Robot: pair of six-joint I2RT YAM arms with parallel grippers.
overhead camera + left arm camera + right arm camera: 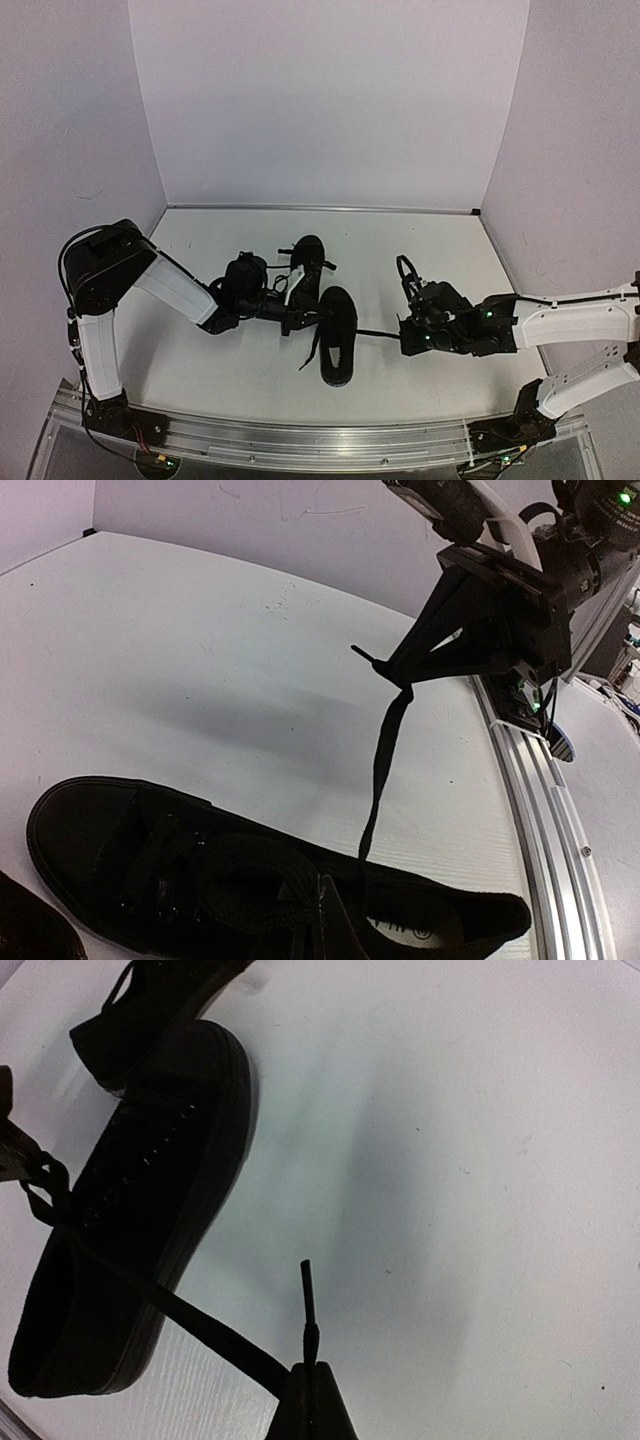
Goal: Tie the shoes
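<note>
At mid surface point(430, 250): lace point(200, 1325) pulled taut

Standing one behind the other there, far shoe point(306, 262) and near shoe point(338, 335). Pinching near shoe's lace in fully closed right hand point(405, 338). Pressing closed left hand point(297, 318) against lacing; cannot tell whether gripping anything.

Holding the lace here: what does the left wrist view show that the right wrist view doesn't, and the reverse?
Only the left wrist view: the right gripper seen from outside, a green light on its arm, and the metal rail at the table edge. Only the right wrist view: a lace loop standing off the near shoe's far side. Both: that shoe, its lace stretched to the shut right gripper, the tip poking past the fingers, and part of the second shoe.
</note>
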